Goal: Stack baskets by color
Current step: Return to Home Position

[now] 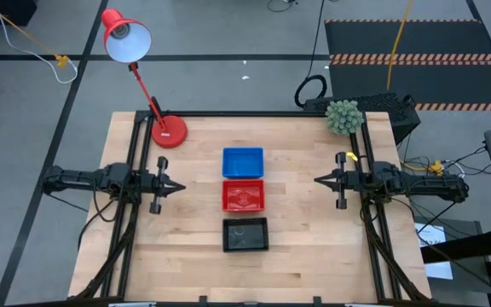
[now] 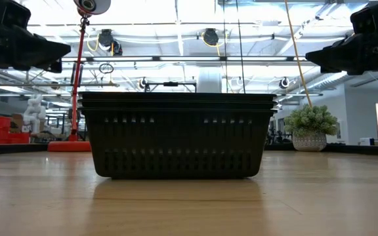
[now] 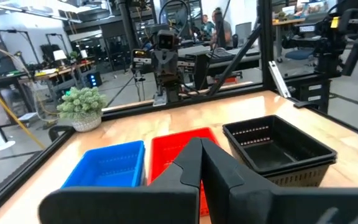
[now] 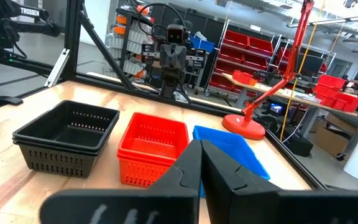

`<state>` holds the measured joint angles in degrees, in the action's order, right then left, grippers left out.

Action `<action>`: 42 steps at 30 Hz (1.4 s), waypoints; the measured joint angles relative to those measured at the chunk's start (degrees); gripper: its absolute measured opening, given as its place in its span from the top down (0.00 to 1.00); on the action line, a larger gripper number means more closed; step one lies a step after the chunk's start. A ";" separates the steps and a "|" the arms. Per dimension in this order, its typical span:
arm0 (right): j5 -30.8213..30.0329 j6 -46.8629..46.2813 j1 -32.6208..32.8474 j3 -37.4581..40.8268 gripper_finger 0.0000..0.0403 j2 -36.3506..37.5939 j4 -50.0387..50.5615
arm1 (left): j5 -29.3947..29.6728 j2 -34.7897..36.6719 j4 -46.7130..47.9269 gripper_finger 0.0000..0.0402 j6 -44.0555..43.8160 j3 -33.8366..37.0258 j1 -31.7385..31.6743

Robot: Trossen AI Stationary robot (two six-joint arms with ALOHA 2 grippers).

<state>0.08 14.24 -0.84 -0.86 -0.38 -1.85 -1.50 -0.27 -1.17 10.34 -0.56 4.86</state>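
Little seems likely to go wrong now; only a stray arm swing toward the middle could knock a stack askew. The left tool [image 1: 173, 186] hangs at the left side of the desk [image 1: 314, 256], pinched closed on nothing. Well apart from it, in a column mid-desk, stand the blue baskets [image 1: 242, 162], red baskets [image 1: 243, 195] and black baskets [image 1: 245, 234], each colour nested. The right tool [image 1: 322, 180], likewise closed and empty, faces them.

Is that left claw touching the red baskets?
Apart. The high view shows bare table between the left claw and the red baskets.
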 joint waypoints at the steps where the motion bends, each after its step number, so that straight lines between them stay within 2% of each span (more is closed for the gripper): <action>1: 0.00 -0.02 0.00 0.00 1.00 0.00 0.00 | 0.02 0.00 0.08 0.99 0.10 0.00 -0.34; 10: 0.00 -0.02 0.00 0.00 1.00 0.00 -0.02 | -0.02 -0.02 0.39 0.99 0.32 -0.02 -3.55; 17: 0.00 -0.02 0.00 0.00 1.00 0.00 -0.04 | 0.02 -0.09 0.46 0.95 0.07 -0.04 -4.22; 26: 0.01 -0.02 0.00 0.00 1.00 0.00 -0.04 | 0.02 -0.09 0.48 0.99 -0.43 -0.04 -4.22; 34: 0.02 -0.02 0.00 0.00 1.00 0.00 -0.05 | 0.02 -0.09 0.49 0.93 -0.34 -0.04 -4.22; 42: 0.02 -0.04 0.02 0.00 1.00 0.00 -0.07 | 0.04 -0.09 0.50 0.92 -0.13 -0.04 -4.22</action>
<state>0.10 14.20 -0.82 -0.86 -0.38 -1.91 -1.45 -0.36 -0.67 10.21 -0.60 0.64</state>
